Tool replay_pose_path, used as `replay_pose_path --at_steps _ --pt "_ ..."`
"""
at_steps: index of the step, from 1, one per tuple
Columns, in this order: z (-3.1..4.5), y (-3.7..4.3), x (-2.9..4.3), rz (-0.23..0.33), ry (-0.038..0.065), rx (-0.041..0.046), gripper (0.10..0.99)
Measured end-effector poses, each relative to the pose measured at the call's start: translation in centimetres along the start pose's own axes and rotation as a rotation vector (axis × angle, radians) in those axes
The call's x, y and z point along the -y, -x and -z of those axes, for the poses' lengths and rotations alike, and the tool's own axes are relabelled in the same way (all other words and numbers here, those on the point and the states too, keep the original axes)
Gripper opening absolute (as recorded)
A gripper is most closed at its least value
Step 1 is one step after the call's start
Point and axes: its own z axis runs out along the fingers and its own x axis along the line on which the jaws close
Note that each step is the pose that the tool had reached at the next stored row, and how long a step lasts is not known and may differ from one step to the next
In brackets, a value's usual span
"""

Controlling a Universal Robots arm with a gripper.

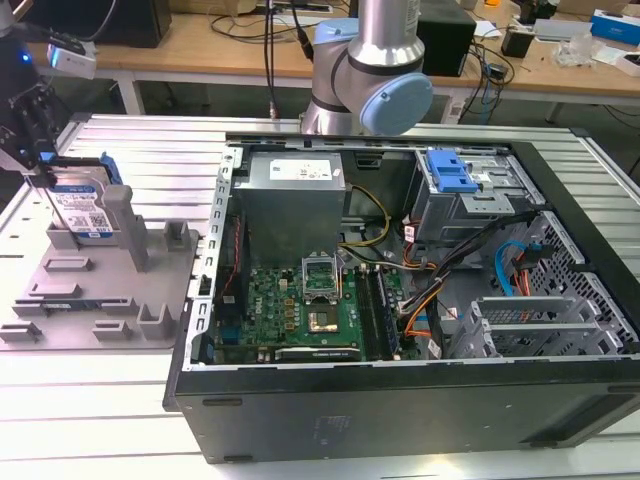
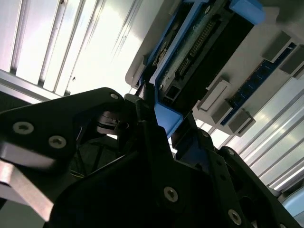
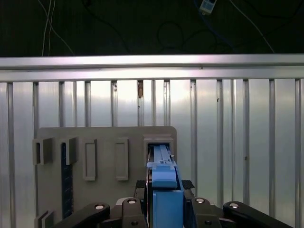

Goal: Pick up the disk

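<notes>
Disk (image 1: 82, 212): it stands on edge at the far left of the exterior view, in a slot of the grey fixture (image 1: 100, 290), with the gripper (image 1: 50, 205) on it from above.

The table (image 1: 100, 400) is ribbed, bright aluminium with long parallel grooves. On its right half lies an open black steel computer case (image 1: 400, 400), boxy, with a green motherboard (image 1: 300, 300), a plain grey power supply (image 1: 295, 190), bundled coloured cables and a blue plastic drive-bay bracket (image 1: 448, 172). Behind it rises the robot arm (image 1: 380, 60), a smooth silver tube with a pale blue joint cap. The fixture is a flat slab of matt grey plastic with square upright posts and shallow rectangular pockets.

The disk is a flat silver metal rectangle in a blue plastic frame. Its broad labelled face looks toward the near side of the exterior view, and its long axis seems to lie level, running left to right there. The second wrist view shows its other face (image 2: 199, 52), a dark circuit board with a row of connector pins. The label is white and blue; its print is too small to read.

In the first wrist view the black, bolted fingers (image 3: 199, 209) press against both broad sides of the disk's blue top edge (image 3: 164, 183), clamped on it.
</notes>
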Motion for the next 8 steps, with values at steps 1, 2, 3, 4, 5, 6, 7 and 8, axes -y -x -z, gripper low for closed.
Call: replay_pose_path --at_steps 1,2,3,4,5,6,7,8 --pt "-0.03 0.03 0.00 0.000 0.000 -0.0001 0.392" --pt "-0.04 0.05 0.00 0.000 0.000 -0.0005 0.392" --pt "-0.04 0.05 0.00 0.000 0.000 -0.0006 0.392" --pt "-0.04 0.05 0.00 0.000 0.000 -0.0005 0.392" --pt "-0.04 0.05 0.00 0.000 0.000 -0.0005 0.392" --pt "-0.05 0.05 0.00 0.000 0.000 -0.0006 0.365" --pt "-0.05 0.05 0.00 0.000 0.000 -0.0006 0.365" --pt "-0.05 0.05 0.00 0.000 0.000 -0.0006 0.365"
